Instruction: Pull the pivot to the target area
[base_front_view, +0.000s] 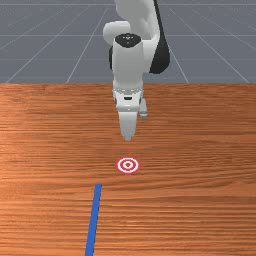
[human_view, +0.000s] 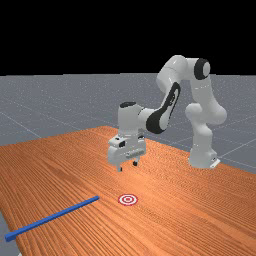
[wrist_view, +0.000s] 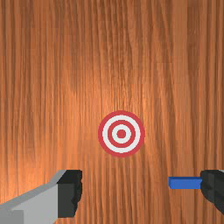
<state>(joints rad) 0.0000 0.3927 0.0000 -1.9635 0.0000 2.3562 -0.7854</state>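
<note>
One blue bar (base_front_view: 94, 220), the task's thing, lies on the one orange-brown desk (base_front_view: 200, 150). In the front view it runs nearly from 12 to 6 o'clock, its upper tip at 8 o'clock of the single round target (base_front_view: 128, 165) and apart from it. That target has three red parts and two white rings. In the far view, the bar's nearer end sits at 9 o'clock of the target, and its other end reaches the desk's rim.

One white arm (human_view: 170, 105) has its base at the target's 2 o'clock there. Its one claw (human_view: 127, 166) hangs in the air, with the target below at 6 o'clock, and touches neither thing. In the wrist view the claw (wrist_view: 141, 192) has its two fingers spread well apart, with nothing pinched; one bar end pokes out from behind one dark pad (wrist_view: 213, 188), toward the gap.
</note>
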